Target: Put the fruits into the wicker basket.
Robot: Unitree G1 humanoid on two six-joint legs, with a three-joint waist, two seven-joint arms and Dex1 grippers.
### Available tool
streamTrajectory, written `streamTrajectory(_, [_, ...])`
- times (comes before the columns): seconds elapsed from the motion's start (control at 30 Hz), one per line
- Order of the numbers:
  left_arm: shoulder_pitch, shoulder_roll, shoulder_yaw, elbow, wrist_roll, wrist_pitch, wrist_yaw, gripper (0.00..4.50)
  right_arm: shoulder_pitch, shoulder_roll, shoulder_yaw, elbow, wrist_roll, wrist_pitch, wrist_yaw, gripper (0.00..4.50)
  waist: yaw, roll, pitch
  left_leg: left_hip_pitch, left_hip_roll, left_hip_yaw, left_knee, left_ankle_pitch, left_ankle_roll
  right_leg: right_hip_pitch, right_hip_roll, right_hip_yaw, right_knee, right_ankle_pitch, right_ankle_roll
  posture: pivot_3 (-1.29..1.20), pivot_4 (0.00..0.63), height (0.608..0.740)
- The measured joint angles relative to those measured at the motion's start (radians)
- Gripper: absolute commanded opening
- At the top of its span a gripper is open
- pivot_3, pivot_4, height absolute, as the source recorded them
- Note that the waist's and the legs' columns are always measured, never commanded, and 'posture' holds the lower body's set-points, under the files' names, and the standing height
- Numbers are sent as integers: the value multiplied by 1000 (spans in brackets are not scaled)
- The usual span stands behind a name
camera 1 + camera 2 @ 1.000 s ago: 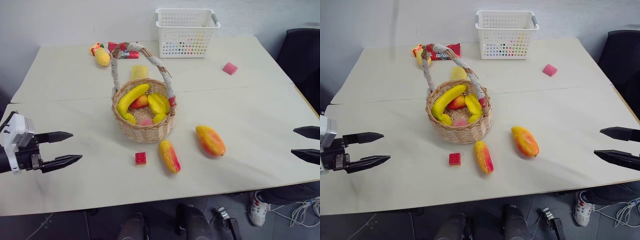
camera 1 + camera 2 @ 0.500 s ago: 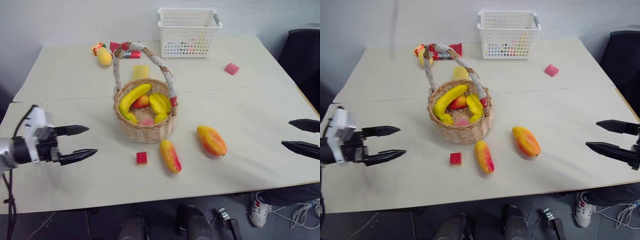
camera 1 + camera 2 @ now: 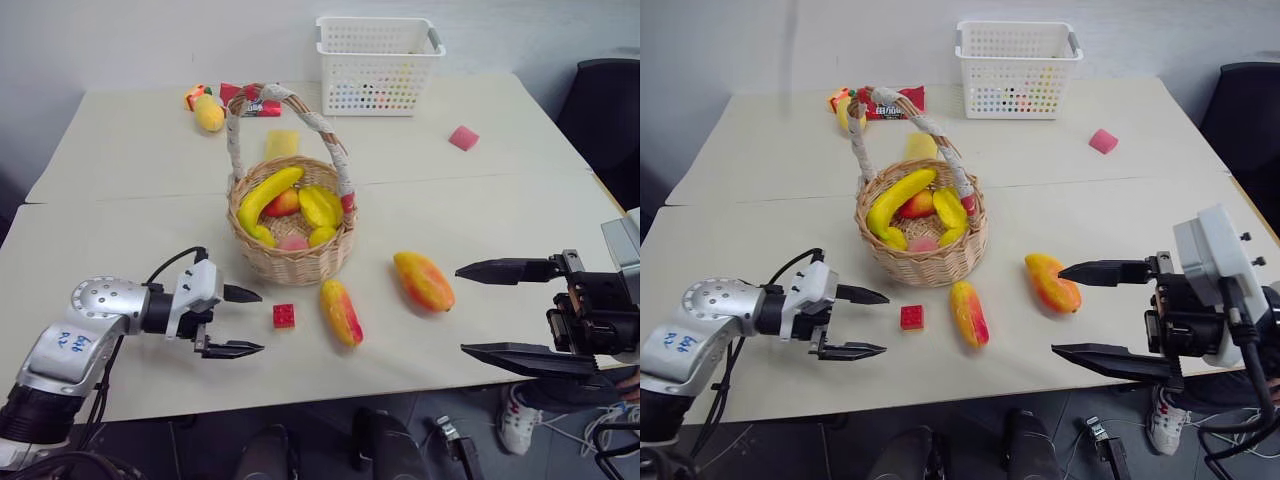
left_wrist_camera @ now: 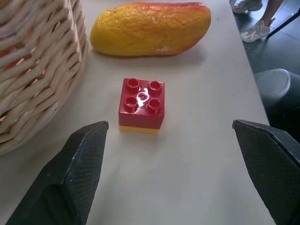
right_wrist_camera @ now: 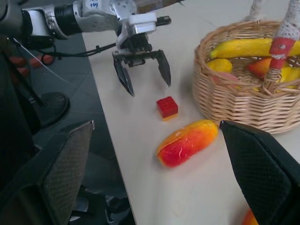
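Pale beige surface (image 3: 480, 210), seen from the head camera, with a grey wall behind it. Near its middle a round wicker basket (image 3: 293, 262) with a tall arched handle is set, and a yellow banana and other toy fruit are held inside it. Two mango-like fruits lie outside the basket on the near side: the nearer fruit (image 3: 340, 312) just beside a small red brick (image 3: 284, 316), the farther fruit (image 3: 421, 280) a little to the right of it. A white perforated basket (image 3: 378, 64) is placed at the far edge, with a pink block (image 3: 463, 137) to its right. The left gripper (image 3: 242, 321) is held low beside the brick, its jaws spread wide and empty. The right gripper (image 3: 490, 310) is held to the right of the farther fruit, its jaws also wide and empty.

From the left wrist camera, the brick (image 4: 141, 105) is seen between the open jaws, with the nearer fruit (image 4: 151, 28) beyond it and the basket wall (image 4: 37, 70) alongside.

From the right wrist camera, the nearer fruit (image 5: 187, 142), the brick (image 5: 167, 108), the basket (image 5: 243, 105) and the left gripper (image 5: 145, 70) are shown.
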Motion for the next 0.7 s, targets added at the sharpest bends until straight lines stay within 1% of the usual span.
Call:
streamTrajectory(0.07, [-24,-36,-27,21,25,-10,18,4473,-2,0,7,-1,0,-2,-9,4500,3,0,0,0,0,0,0,0,0,0,0,0,0,0,1,0,150,740])
streamTrajectory(0.17, [-25,-63,-73,30,61,-31,22,4473,-7,0,35,-2,-7,-6,-17,4500,4,-1,0,0,0,1,0,0,0,0,1,0,0,0,1,0,150,740])
streamTrajectory(0.27, [-26,-88,-104,54,93,-50,28,3890,-20,0,49,-2,-23,-24,-30,4500,5,-1,0,1,1,1,1,0,0,0,1,0,1,0,1,0,150,740])
streamTrajectory(0.37, [-29,-109,-131,84,137,-77,48,2959,-24,0,69,-2,-37,-39,-38,4500,7,-1,0,0,0,0,1,0,1,0,0,0,1,0,1,0,150,740])
streamTrajectory(0.4, [-30,-117,-131,94,144,-88,55,2743,-23,0,74,-2,-40,-43,-39,4500,7,-1,0,0,0,0,1,0,1,0,0,0,1,0,1,0,150,740])
streamTrajectory(0.47, [-33,-130,-131,103,155,-106,66,2057,-22,0,76,-2,-50,-51,-43,4500,10,-1,-1,0,0,0,1,0,1,0,0,0,1,0,1,0,150,740])
streamTrajectory(0.53, [-33,-133,-130,107,163,-119,71,1495,-22,2,79,-2,-62,-64,-48,4500,13,-1,-1,0,0,0,2,0,1,0,0,0,1,0,1,0,150,740])
streamTrajectory(0.7, [-11,-132,-114,109,161,-139,74,1461,-24,12,115,-1,-80,-89,-58,4500,12,-1,-1,1,1,0,2,0,1,0,0,1,2,0,1,0,150,740])
